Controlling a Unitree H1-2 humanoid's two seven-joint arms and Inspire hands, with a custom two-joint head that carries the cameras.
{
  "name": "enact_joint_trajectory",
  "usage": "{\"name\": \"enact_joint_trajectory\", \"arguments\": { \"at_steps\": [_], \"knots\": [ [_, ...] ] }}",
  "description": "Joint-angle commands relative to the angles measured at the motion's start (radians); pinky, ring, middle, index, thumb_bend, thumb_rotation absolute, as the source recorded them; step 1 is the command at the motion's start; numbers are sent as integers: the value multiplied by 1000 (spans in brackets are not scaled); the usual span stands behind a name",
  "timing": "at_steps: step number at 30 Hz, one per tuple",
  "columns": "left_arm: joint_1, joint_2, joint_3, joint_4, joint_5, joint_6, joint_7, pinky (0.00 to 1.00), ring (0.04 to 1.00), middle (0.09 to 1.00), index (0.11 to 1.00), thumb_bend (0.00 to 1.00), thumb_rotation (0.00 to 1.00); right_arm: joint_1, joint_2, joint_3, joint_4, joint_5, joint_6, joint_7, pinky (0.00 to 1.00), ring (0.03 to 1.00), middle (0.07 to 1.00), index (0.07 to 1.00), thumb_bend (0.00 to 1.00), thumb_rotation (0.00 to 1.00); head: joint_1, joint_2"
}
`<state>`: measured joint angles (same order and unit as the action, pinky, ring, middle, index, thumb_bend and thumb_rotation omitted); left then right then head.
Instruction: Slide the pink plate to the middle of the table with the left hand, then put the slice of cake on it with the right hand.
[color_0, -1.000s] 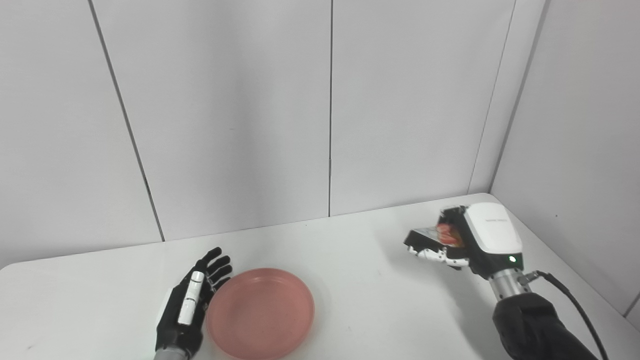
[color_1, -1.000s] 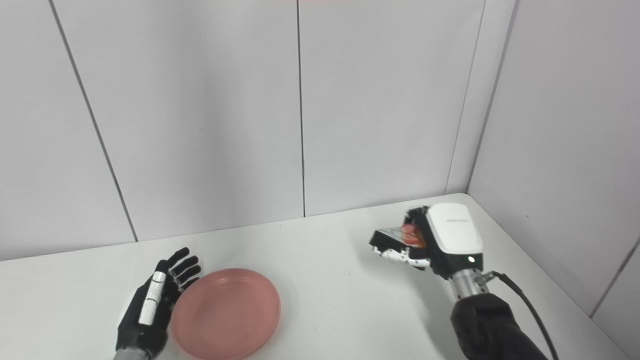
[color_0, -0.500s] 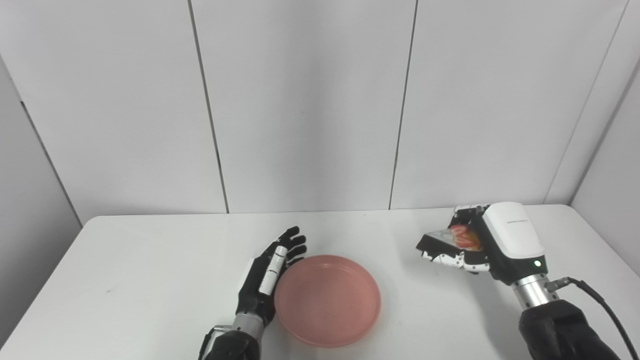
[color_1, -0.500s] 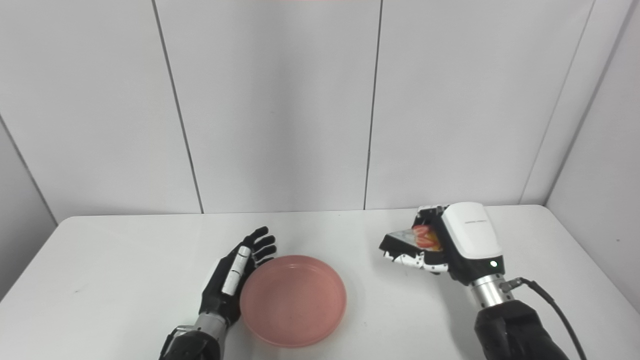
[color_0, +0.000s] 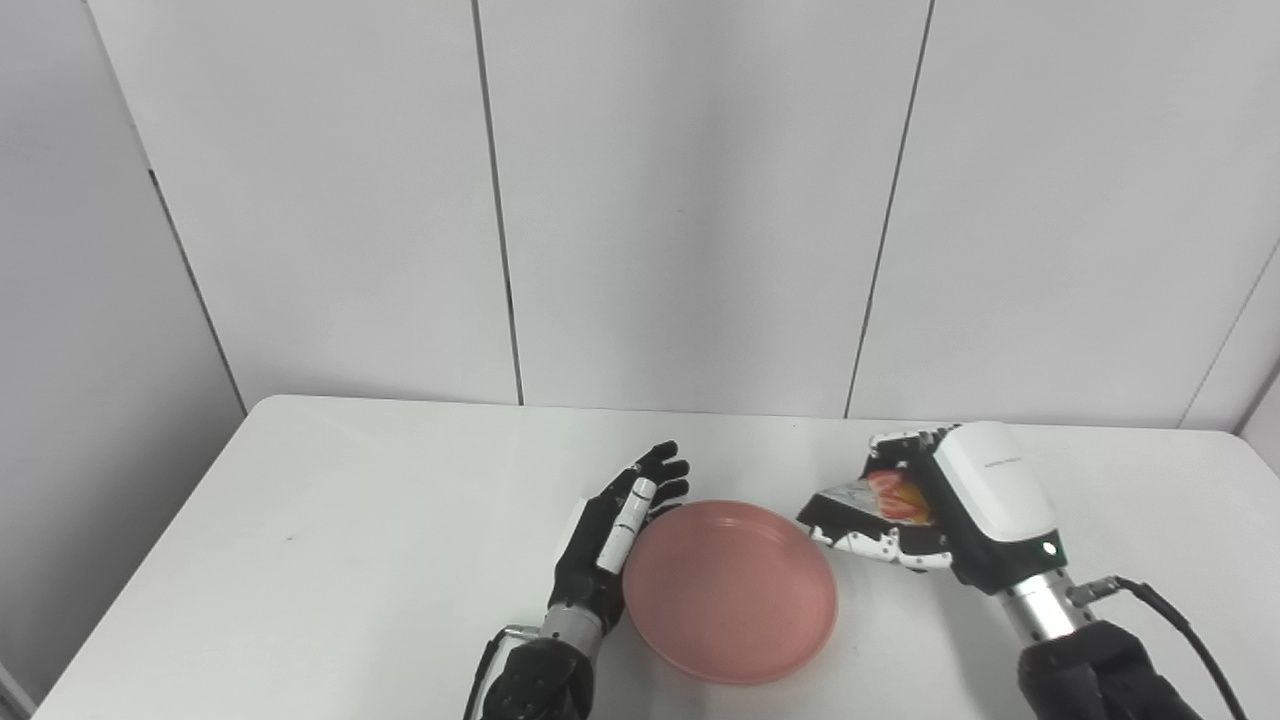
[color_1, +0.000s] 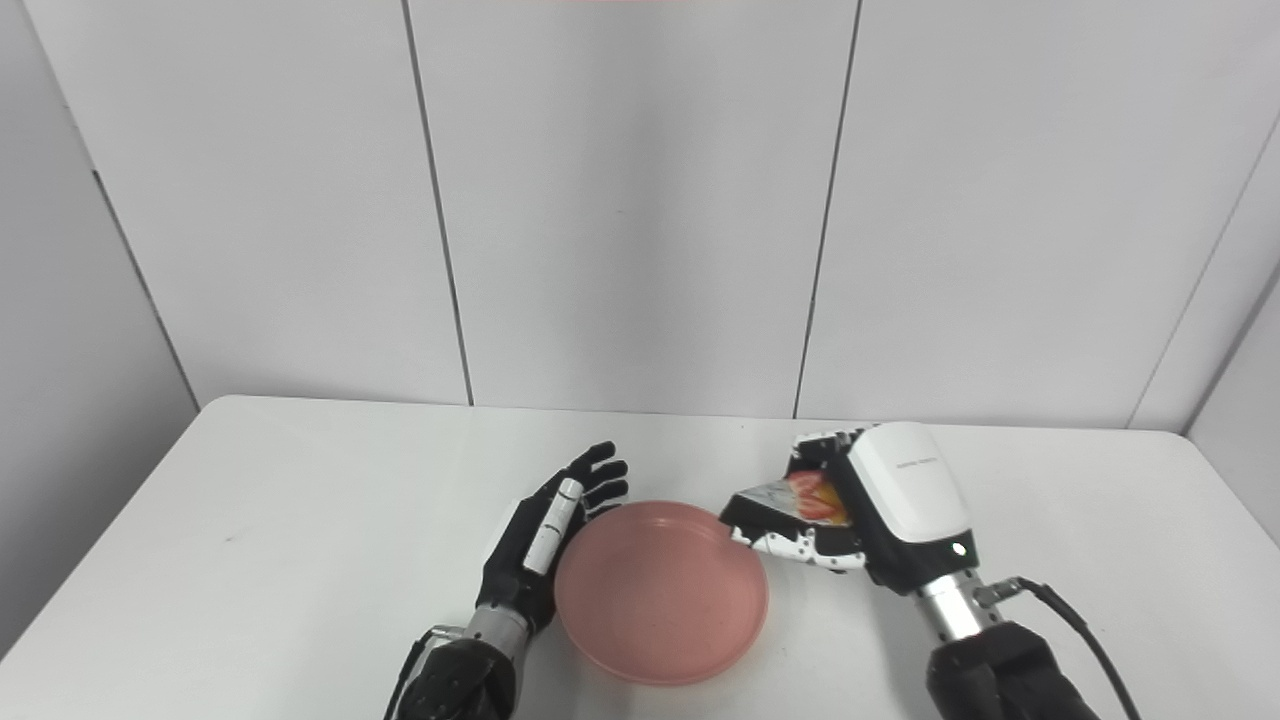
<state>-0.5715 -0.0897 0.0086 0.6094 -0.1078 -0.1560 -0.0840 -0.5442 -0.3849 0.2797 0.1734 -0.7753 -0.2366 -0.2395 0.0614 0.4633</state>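
The right hand (color_0: 935, 510) grips the cake slice (color_0: 893, 494) just right of the pink plate (color_0: 730, 590); fingers hide most of it. The left hand (color_0: 612, 535), fingers spread, touches the plate's left rim.

One pink plate (color_0: 730, 592) — one slice of cake (color_0: 888, 496) — two hands, one white table (color_0: 330, 520)
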Motion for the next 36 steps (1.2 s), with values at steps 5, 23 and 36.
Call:
{"name": "enact_joint_trajectory", "arguments": {
  "at_steps": [5,23,36],
  "knots": [
    [34,-7,-2,42,5,32,8,784,822,816,803,691,814,-85,49,24,-11,-2,-46,19,80,128,197,235,439,519,4,1],
    [38,-11,-5,39,5,32,7,774,831,826,816,693,831,-115,136,140,167,-83,-86,13,87,139,217,282,458,639,3,9],
    [57,-11,-3,12,-4,42,1,771,827,816,788,694,814,-127,145,192,314,-103,-155,-39,115,168,255,372,460,618,3,16]
  ]
}}
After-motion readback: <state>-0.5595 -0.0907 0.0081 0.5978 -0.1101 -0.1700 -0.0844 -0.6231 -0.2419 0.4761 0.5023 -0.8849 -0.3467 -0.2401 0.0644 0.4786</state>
